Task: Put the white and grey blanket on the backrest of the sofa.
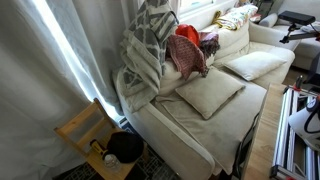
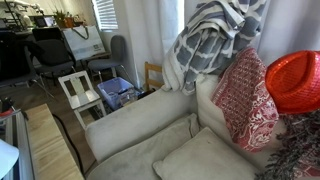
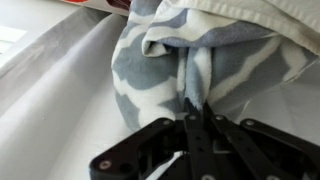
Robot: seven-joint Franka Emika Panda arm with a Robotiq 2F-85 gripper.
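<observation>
In an exterior view, the white and grey blanket [image 1: 148,50] hangs in a tall bunch at the end of the cream sofa [image 1: 180,135], long axis near vertical, just beside a red patterned cushion [image 1: 188,55]. In an exterior view, it drapes over the sofa's top corner [image 2: 212,40]. In my wrist view, the hand [image 3: 193,108] is clamped on a fold of the blanket [image 3: 200,55], directly ahead.

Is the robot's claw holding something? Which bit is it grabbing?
Yes. In the wrist view the gripper is shut on the white and grey blanket, pinching a bunched-up fold of the cloth between its fingertips.
</observation>
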